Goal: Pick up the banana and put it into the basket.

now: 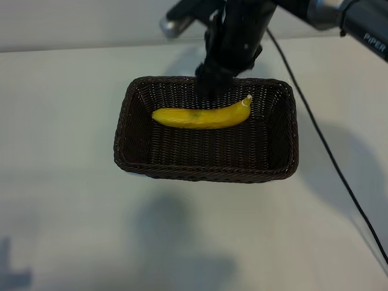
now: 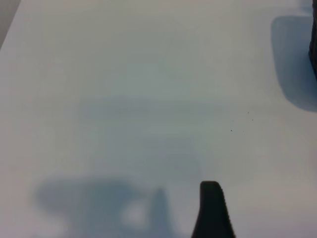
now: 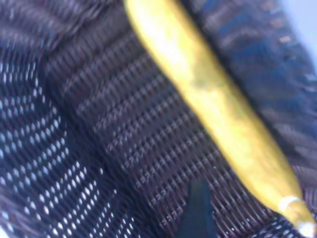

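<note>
1. The table [image 1: 66, 182] is a plain pale surface that fills the outside view, with soft grey shadows on its near part; the same bare surface [image 2: 124, 74] fills the left wrist view

2. The right arm [image 1: 339, 15] comes in from the upper right of the outside view, dark with a silver joint, and a black cable [image 1: 327, 148] trails from it across the table past the right end of the basket

3. The basket [image 1: 206, 173] sits near the middle of the table: dark brown wicker, rectangular with rounded corners, long side facing the camera. Its woven floor and wall [image 3: 99, 124] fill the right wrist view

4. The banana [image 1: 203, 116] lies flat inside the basket, in the far half, lengthwise along it, stem tip toward the right end. It is free, nothing grips it. The right wrist view shows it [image 3: 213, 104] resting where the floor meets the sloping wall

5. The right gripper [image 1: 212, 82] hangs over the far rim of the basket, pointing steeply down, just above the banana and apart from it. It holds nothing; how wide its jaws stand I cannot tell, only one dark fingertip [image 3: 198, 210] shows

6. The left gripper is out of the outside view; one dark fingertip [image 2: 212, 208] shows over bare table. It stands wide and holds nothing
</note>
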